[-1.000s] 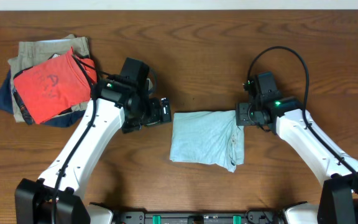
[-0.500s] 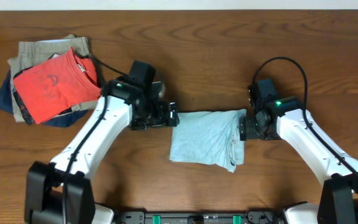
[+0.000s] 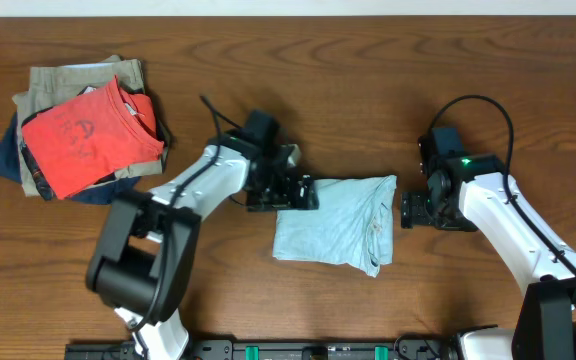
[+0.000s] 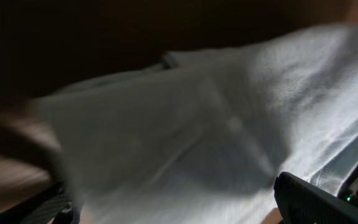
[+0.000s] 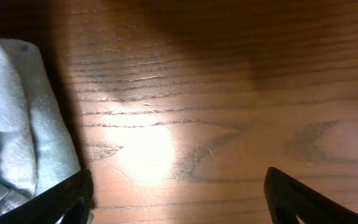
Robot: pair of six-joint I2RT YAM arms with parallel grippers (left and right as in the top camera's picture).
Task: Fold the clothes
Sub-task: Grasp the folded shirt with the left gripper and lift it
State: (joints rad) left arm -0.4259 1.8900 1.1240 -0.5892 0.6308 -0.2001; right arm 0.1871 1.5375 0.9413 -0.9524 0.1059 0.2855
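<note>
Left claw and right claw gape wide, empty, flanking wrinkled rectangular pale-blue clothes.

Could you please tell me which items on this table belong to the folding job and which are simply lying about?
For the job:
- blue garment, partly folded, between the two arms

Also for the job:
- red T-shirt, on top of the pile at the left
- khaki garment, under it
- navy garment, at the bottom of the pile
</note>
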